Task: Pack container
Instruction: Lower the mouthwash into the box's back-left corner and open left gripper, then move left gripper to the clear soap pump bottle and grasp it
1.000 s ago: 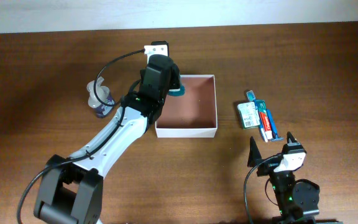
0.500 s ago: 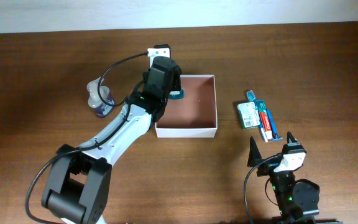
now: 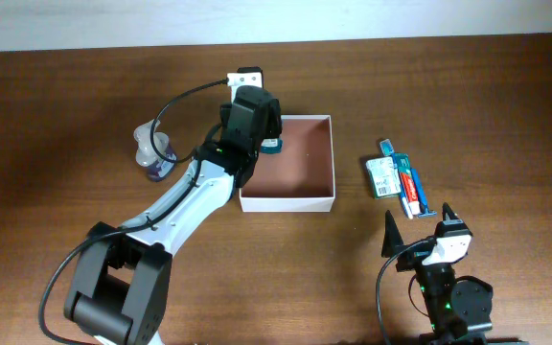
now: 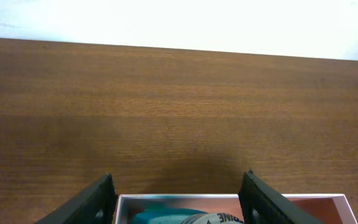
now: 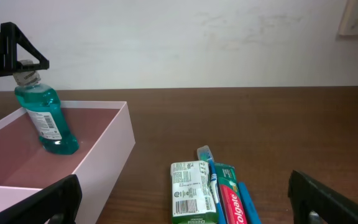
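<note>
Brown wooden table point(image 3: 84, 86) fills the overhead view, with a white wall point(image 5: 185, 37) behind its far edge. The container point(image 3: 286, 202) sits near the middle of the table. It is a square shallow box with thin white walls and a brownish-pink floor. In its far left corner there is a teal bottle point(image 5: 45, 121), standing on its base and leaning a little, with its cap on top.

The left gripper point(image 4: 179, 186) hangs over this same corner. Its two black fingers point(image 4: 98, 200) are spread wide, one on each side of the bottle, and the left wrist view shows a gap only between the left finger and the bottle. So the claw is wide open and has hold of nothing. Its white arm point(image 3: 185, 206) reaches in from the near left side of the table.

To the right of the container, apart from it, lies a small group of things close together: a green and white box point(image 3: 380, 177), a red and blue toothpaste box point(image 3: 412, 189) and a blue toothbrush point(image 5: 205, 163). To the left of the container, beside the left arm, stands a clear bottle point(image 3: 151, 153) with purple at its bottom.

The right gripper point(image 3: 418, 213) is at the near right of the table, well apart from the container and just in front of the toothpaste box. Its jaws are also fully apart, and nothing is between them.
</note>
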`<control>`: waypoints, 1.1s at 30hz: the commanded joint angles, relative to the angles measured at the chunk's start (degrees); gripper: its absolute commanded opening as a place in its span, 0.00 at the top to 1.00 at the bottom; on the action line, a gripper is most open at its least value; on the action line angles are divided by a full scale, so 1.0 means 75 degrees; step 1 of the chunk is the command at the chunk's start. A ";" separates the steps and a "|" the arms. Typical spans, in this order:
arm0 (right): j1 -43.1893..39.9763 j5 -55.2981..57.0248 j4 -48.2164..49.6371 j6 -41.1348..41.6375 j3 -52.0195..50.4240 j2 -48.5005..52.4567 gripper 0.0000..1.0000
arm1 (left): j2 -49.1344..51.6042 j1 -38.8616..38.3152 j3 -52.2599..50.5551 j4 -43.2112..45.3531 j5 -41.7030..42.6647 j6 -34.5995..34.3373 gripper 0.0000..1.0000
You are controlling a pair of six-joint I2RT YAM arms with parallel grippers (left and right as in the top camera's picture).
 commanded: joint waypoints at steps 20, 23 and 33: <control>-0.0070 -0.0067 -0.0038 0.0055 -0.0035 -0.0023 0.01 | -0.1300 0.0117 0.2465 -0.3923 0.0609 0.1702 0.31; -0.0070 -0.0067 -0.0038 0.0058 -0.0035 -0.0023 0.01 | -0.1810 0.0417 0.2492 -0.4750 0.0606 0.1693 0.30; -0.0070 -0.0067 -0.0035 0.0058 -0.0035 -0.0023 0.01 | -0.2247 0.2990 0.2396 -0.7026 0.1378 0.1239 0.20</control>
